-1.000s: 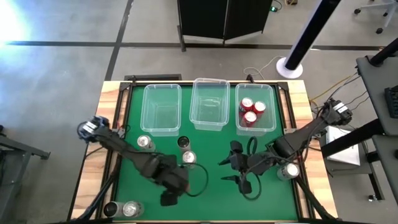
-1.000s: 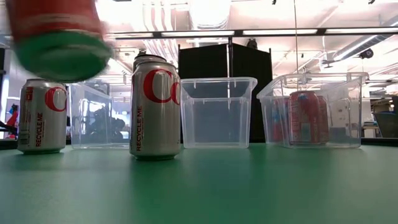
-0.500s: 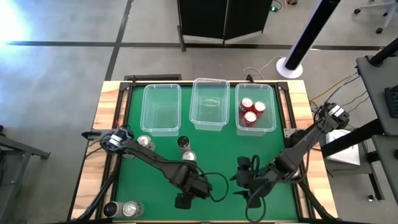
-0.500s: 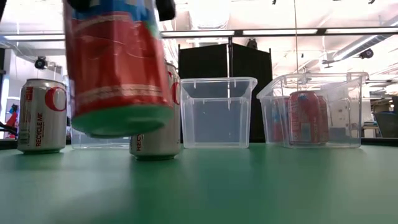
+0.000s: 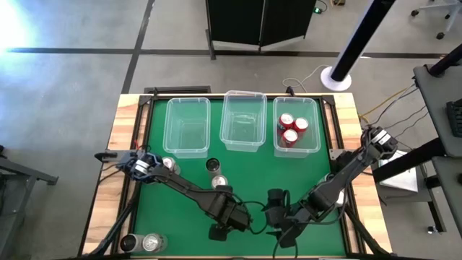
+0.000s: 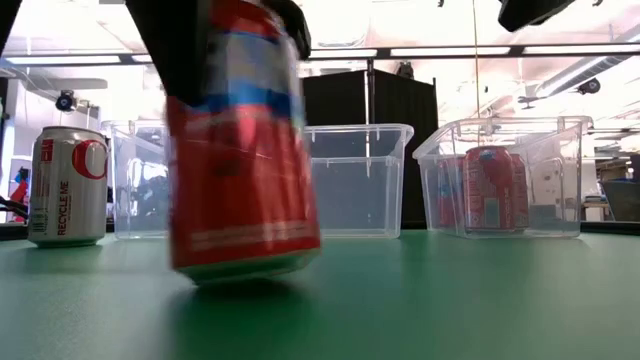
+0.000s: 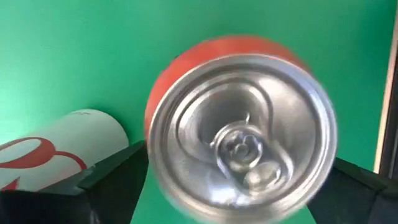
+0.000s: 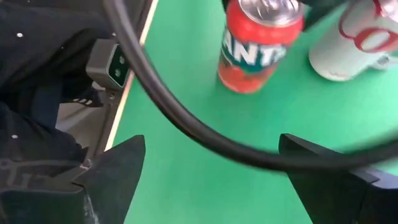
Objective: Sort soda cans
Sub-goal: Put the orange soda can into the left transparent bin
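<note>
A red soda can (image 6: 240, 150) hangs upright, slightly tilted, near the table's front edge, with my left gripper (image 5: 219, 231) shut on it. Its silver top (image 7: 242, 130) fills the left wrist view. My right gripper (image 5: 278, 217) stands open just to the can's right with nothing between its fingers; its wrist view shows the same red can (image 8: 261, 43). A silver-white can (image 8: 354, 37) stands beside the red one. Another silver-white can (image 6: 67, 185) stands farther to the left. Three red cans (image 5: 290, 128) stand in the right-hand clear bin (image 5: 314, 144). My left gripper holds the red can by its upper side wall (image 6: 240, 60), just under the rim, pinched between the two fingers (image 7: 118, 177). The fingers point down from above. The can's bottom (image 6: 250, 268) is at the green mat; whether it rests on it, I cannot tell.
Two clear bins (image 5: 188, 126) (image 5: 243, 119) with nothing in them stand at the far side, left of the red-can bin. Loose cans stand at mid-left (image 5: 167, 166) (image 5: 211, 165) (image 5: 219, 182) and at the near-left corner (image 5: 130, 242) (image 5: 153, 242). A black cable loops in front of my right gripper (image 8: 205, 130).
My left gripper has carried the red can toward the table's right and near edges and lowered it from well above the mat down to it. My right gripper has moved toward the near edge, closer to the can.
</note>
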